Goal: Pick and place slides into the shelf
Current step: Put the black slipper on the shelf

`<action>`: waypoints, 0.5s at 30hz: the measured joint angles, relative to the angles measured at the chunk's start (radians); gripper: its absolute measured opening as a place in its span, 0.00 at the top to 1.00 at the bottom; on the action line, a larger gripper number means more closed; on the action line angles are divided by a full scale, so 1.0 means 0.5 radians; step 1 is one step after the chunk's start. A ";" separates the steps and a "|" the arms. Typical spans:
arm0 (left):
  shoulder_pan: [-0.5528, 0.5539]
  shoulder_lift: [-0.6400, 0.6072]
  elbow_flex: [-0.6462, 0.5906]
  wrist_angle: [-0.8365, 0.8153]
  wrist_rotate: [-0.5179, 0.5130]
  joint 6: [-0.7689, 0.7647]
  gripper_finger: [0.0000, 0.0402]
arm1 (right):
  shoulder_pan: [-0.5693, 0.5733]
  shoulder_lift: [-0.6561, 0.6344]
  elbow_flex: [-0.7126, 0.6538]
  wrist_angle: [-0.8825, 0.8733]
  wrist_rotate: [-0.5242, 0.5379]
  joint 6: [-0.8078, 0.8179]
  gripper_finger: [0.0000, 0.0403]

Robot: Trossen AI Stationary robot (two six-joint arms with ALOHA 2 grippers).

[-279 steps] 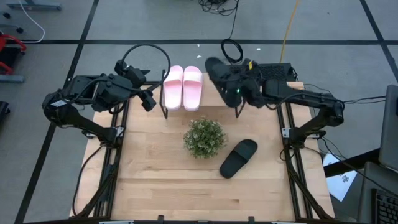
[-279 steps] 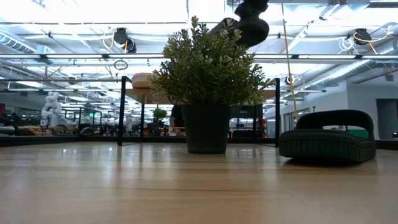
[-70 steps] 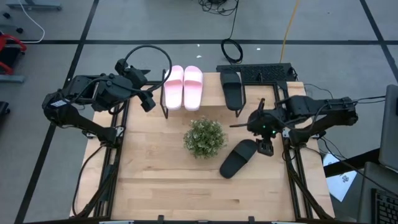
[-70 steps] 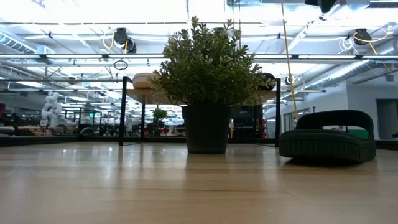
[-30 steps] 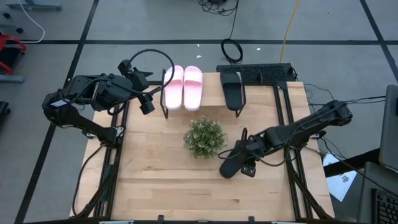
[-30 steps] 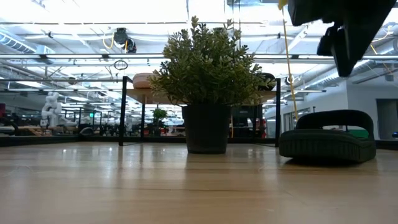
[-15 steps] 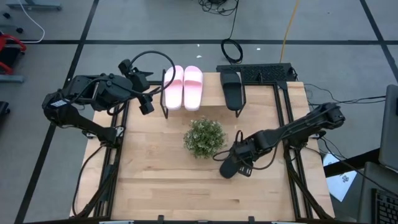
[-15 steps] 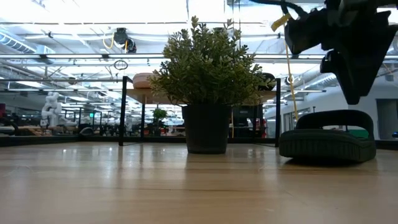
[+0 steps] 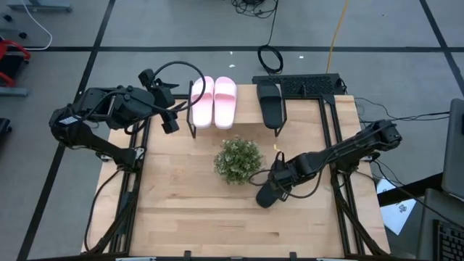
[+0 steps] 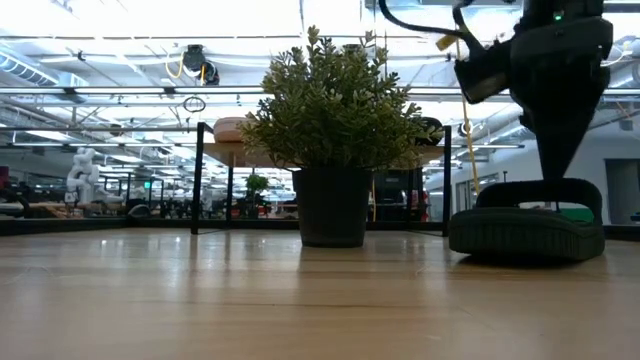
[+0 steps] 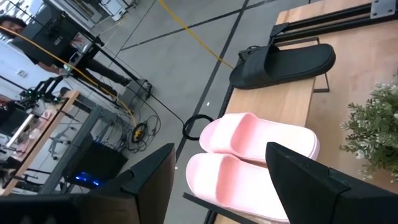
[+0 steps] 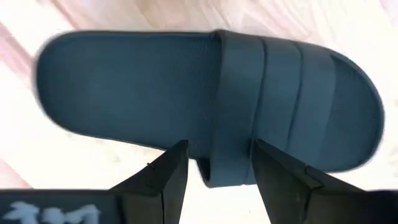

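**Reaching down over the last black slide on the table**

Hovering over the wooden table [image 9: 181,210], my right gripper [image 12: 214,163] points down at the loose black slide [image 12: 205,102], just beside the potted plant [image 9: 238,159]. My two fingers [image 12: 165,177] stand apart on either side of the slide's edge near its strap, open and gripping nothing yet. From table height, my right arm comes down onto the slide's strap. On the shelf [image 9: 250,123] at the table's far edge sit the pink pair of slides [image 9: 212,101] side by side, and well to their right the other black slide [image 9: 270,104]. My left gripper [image 11: 217,186] waits beside the shelf's left end, fingers spread and empty, looking toward the pink pair.
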 joint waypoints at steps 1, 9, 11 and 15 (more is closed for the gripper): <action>0.000 0.000 0.000 0.000 0.001 0.001 0.36 | 0.002 -0.001 -0.016 0.010 -0.015 0.023 0.59; -0.001 0.000 0.000 -0.001 0.002 0.045 0.36 | 0.003 -0.002 -0.065 0.013 0.029 0.079 0.59; 0.000 0.000 0.000 0.000 0.002 0.050 0.36 | 0.003 -0.002 -0.065 -0.011 0.047 0.106 0.59; 0.000 0.000 0.000 0.000 0.002 0.049 0.36 | 0.002 -0.004 -0.064 -0.103 0.066 0.149 0.59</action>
